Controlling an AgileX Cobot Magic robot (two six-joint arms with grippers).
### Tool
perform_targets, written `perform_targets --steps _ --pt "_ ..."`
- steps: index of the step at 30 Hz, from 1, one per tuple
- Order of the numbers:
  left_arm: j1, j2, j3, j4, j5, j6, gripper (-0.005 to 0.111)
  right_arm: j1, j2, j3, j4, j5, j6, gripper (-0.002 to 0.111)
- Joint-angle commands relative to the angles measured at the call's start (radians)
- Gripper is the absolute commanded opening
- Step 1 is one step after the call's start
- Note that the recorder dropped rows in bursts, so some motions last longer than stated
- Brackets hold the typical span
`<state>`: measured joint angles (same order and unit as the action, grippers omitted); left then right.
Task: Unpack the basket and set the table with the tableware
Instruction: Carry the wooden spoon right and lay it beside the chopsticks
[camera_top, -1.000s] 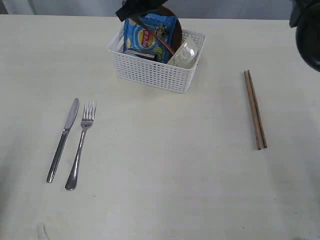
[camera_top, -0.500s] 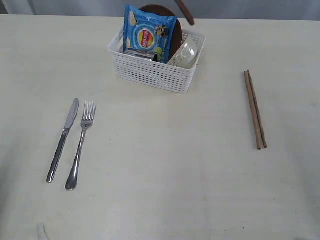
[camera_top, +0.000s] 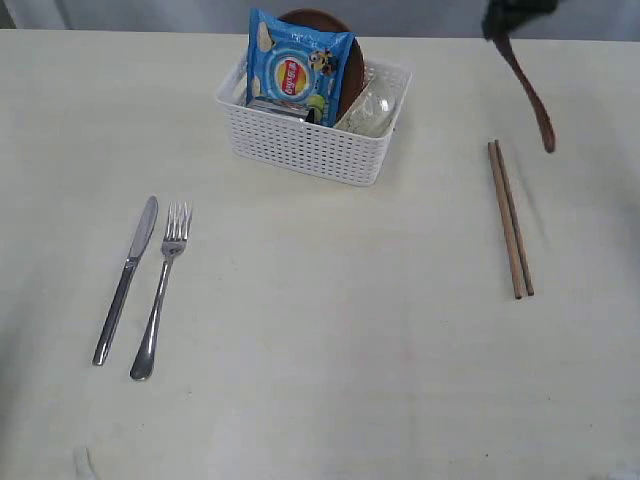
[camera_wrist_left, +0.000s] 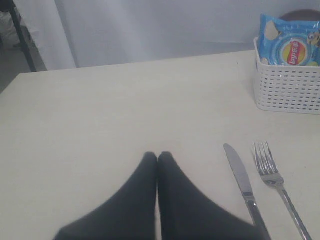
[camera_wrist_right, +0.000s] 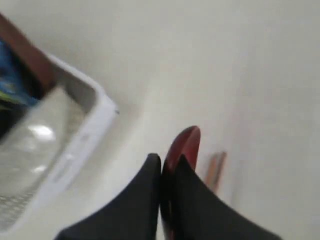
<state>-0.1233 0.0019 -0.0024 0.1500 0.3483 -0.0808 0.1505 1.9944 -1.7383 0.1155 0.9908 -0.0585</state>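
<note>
My right gripper (camera_wrist_right: 162, 167) pinches the spoon (camera_top: 532, 100), both fingers closed hard on its upper part. The spoon hangs tilted in the air over the table (camera_top: 330, 340). In the exterior view its lower, rounded end shows just right of the far tips of the chopsticks (camera_top: 511, 220), which lie side by side on the right of the table.

My left gripper (camera_wrist_left: 158, 157) has its fingers pressed together with nothing between them, above bare tabletop. The knife (camera_wrist_left: 242, 177) and fork (camera_wrist_left: 272, 175) lie near it, parallel and just apart, on the left of the table.

The basket (camera_top: 310, 148) sits at the far middle of the table, well apart from both settings. In it a blue packet (camera_top: 298, 72) stands upright with a brown plate (camera_top: 350, 58) on edge behind it, and a clear plastic packet leans at the right end.

The tabletop is cream-white and matte, with faint scuffs. Beyond its far edge hangs a pale grey backdrop (camera_wrist_left: 150, 30), and a dark post (camera_wrist_left: 21, 37) stands at one side.
</note>
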Motion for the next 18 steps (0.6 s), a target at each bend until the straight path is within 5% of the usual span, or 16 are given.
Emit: perform_targets --steps 1,8,18 --pt "-0.005 -0.002 0.002 0.003 -0.001 -0.002 0.0 -0.117 -0.006 0.235 -0.002 -0.146 0.065 -0.001" --pt "-0.005 -0.002 0.002 0.003 -0.001 -0.002 0.0 -0.181 -0.001 0.465 0.063 -0.383 0.046 -0.001" --pt "-0.005 -0.002 0.002 0.003 -0.001 -0.002 0.0 -0.155 0.049 0.49 0.067 -0.414 -0.006 0.0"
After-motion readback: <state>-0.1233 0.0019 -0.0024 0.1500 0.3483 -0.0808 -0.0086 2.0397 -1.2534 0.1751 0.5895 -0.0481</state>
